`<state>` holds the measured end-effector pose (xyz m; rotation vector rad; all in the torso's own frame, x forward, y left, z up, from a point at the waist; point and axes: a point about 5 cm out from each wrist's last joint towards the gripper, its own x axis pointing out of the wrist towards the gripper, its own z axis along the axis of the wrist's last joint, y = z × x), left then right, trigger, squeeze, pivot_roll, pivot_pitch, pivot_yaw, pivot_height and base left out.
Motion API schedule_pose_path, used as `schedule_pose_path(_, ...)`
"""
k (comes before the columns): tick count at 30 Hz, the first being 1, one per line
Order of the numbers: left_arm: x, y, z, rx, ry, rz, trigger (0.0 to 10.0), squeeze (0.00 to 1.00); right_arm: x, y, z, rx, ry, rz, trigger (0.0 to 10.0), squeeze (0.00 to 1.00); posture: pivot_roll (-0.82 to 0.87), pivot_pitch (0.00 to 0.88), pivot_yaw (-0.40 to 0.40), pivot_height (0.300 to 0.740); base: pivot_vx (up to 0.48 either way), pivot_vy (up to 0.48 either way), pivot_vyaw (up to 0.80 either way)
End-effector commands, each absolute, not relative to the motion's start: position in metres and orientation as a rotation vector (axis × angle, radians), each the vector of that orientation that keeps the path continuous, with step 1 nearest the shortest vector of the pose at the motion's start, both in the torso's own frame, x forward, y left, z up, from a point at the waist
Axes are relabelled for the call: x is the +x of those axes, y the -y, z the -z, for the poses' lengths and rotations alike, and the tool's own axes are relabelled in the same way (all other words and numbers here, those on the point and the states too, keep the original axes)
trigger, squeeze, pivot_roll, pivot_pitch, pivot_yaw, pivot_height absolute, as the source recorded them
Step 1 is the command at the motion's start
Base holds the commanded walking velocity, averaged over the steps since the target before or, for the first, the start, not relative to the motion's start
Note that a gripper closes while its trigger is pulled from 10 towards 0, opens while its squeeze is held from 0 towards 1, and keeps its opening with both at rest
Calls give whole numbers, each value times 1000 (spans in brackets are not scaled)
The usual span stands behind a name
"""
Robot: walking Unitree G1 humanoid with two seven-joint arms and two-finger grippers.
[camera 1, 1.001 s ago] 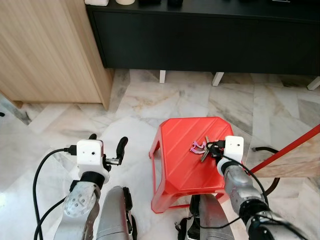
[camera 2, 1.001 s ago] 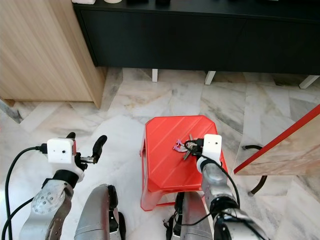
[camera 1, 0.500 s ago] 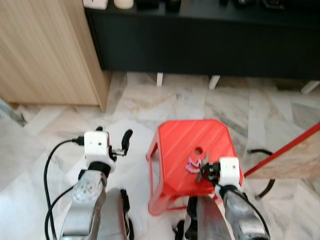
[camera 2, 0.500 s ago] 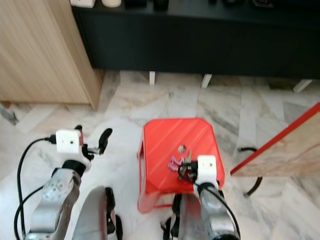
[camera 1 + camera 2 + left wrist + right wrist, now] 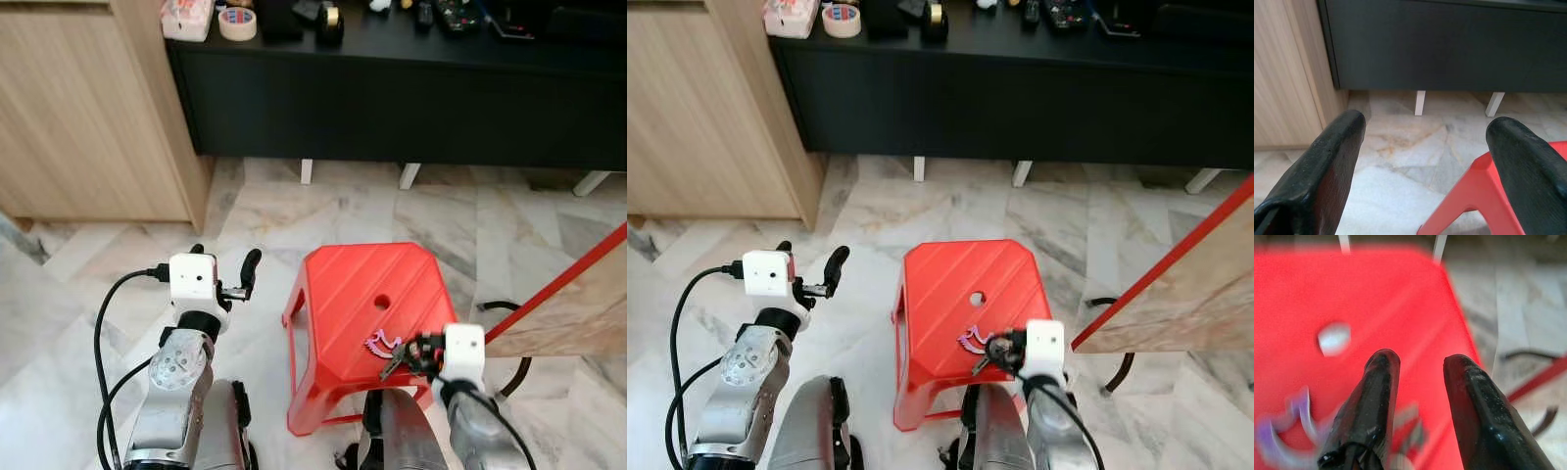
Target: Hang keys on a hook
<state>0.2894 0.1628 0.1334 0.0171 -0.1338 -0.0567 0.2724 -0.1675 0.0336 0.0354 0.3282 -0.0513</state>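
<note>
A bunch of keys (image 5: 391,362) with a pink charm (image 5: 382,344) hangs over the near part of a red plastic stool (image 5: 343,294), below its round hole (image 5: 382,304). My right gripper (image 5: 417,352) is shut on the keys at the stool's near right corner. In the right wrist view the keys (image 5: 1410,431) and the charm (image 5: 1283,433) are blurred beneath the black fingers (image 5: 1376,396). My left gripper (image 5: 223,266) is held open above the floor left of the stool, with nothing between its fingers (image 5: 1327,166).
A long black cabinet (image 5: 392,88) on white legs runs along the back, with a tape roll (image 5: 238,22) and small items on top. A light wooden cabinet (image 5: 88,108) stands at left. A red-edged board (image 5: 578,294) leans at right, near a black cable (image 5: 502,307).
The camera has shifted, showing more of the cabinet top. My right gripper has drawn back toward the stool's near edge with the keys, uncovering the stool's hole. The left gripper stays open.
</note>
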Motion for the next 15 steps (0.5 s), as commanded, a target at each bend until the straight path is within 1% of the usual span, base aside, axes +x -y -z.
schedule_pose_path(1,290,-161,-132,20,134,60,10000,0,274,171,-36,44,-313,69,10000,0,67,113,-103,593,0,0,0)
schedule_pose_path(5,289,-160,-131,21,137,60,10000,0,277,172,-35,28,-324,64,10000,0,74,115,-102,593,0,0,0)
schedule_pose_path(8,289,-162,-130,23,139,58,10000,0,278,169,-41,50,-285,24,10000,0,75,115,-100,593,0,0,0)
schedule_pose_path(12,289,-164,-128,27,133,57,10000,0,267,166,-42,8,-271,-61,10000,0,68,115,-101,593,0,0,0)
schedule_pose_path(15,290,-163,-127,27,131,58,10000,0,254,172,-40,-47,-289,-82,10000,0,59,114,-101,593,0,0,0)
